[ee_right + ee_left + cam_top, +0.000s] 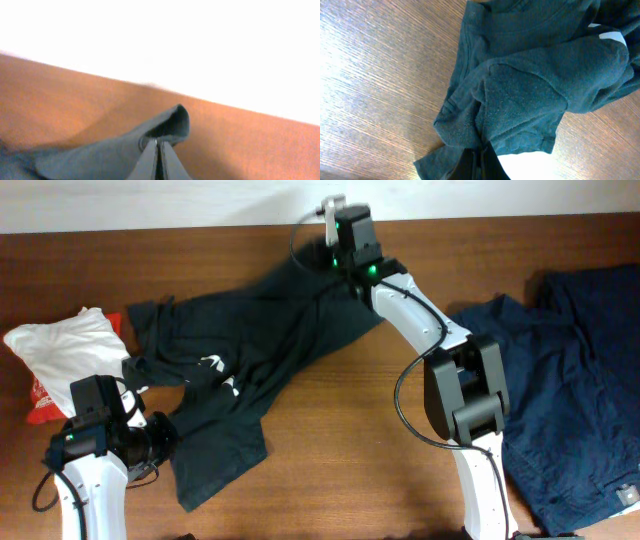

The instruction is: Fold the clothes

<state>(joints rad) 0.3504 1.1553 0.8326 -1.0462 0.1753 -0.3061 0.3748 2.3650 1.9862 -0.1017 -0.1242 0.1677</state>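
Dark garment (270, 350) lies rumpled across the desk (350, 440), centre-left, running from the far edge down toward the near-left corner.

R arm reaches to the far edge. The right pincer (337, 262) is clamped on the garment's far corner. In the R wrist view the pincer (159, 155) is closed, w/ a fold of the cloth (100, 155) pinched between the tips and curling up just past them.

The left pincer (160, 435) is at the near-left, touching the garment's lower left edge. In the L wrist view the pincer (481, 162) is closed on a bunched bit of hem, and the rest of the fabric (530, 85) is heaped beyond it.

A white cloth (60, 345) sits at far left, just beside the garment. A blue garment (570, 380) is spread on the right, apart from both pincers.
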